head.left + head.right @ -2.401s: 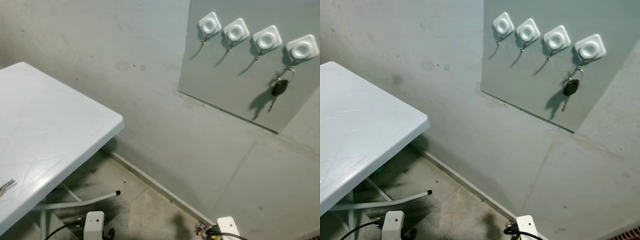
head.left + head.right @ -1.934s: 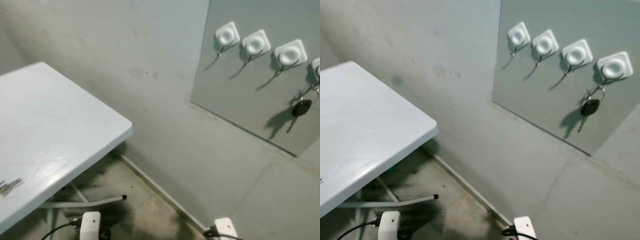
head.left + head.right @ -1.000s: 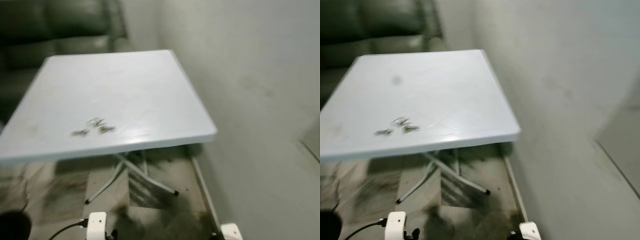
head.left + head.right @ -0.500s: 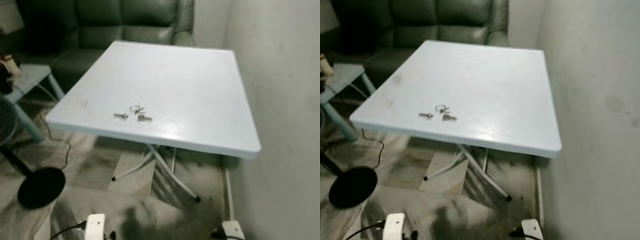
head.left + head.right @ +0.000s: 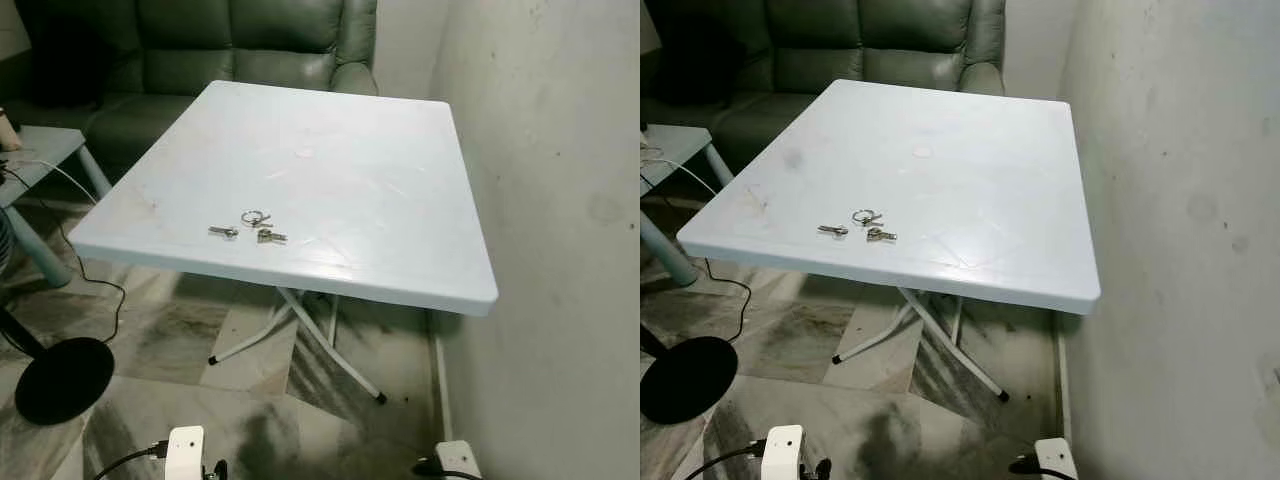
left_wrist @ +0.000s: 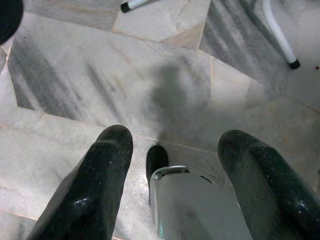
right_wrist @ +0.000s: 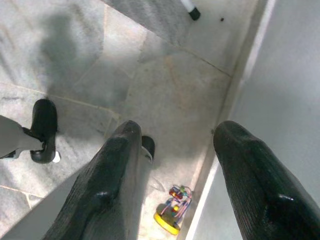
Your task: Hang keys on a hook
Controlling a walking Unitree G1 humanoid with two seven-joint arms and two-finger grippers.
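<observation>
1. Keys (image 5: 247, 228) lie loose on the white table (image 5: 400, 160), close to its near edge and towards the near left corner: a ring with two small keys fanned out in front of it, nothing touching them.
2. Left of the table, a dark round stand base (image 5: 62, 378) sits on the marble floor (image 5: 150, 330) with a cable (image 5: 95, 290) trailing beside it; a green sofa (image 5: 200, 45) stands beyond the table's far edge.
3. Left gripper (image 6: 175, 195) hangs low over the floor tiles, its two black fingers spread wide with nothing between them.
4. Right gripper (image 7: 175, 180) likewise points at the floor beside the wall's skirting, fingers wide apart and empty; a small multicoloured object (image 7: 174, 207) lies on the tiles below it.
5. On the right, the plain wall (image 5: 560, 200) runs along the table's right edge; no hook can be seen on this stretch of it.
6. Step in hand, as I read it: the approach to the table, ahead of any pick-up.
7. Next move calls for closing in on the near edge, raising one arm over the keys and pinching the ring or a key shaft flat off the tabletop, a fiddly grasp on thin metal, before heading for a hook.
</observation>
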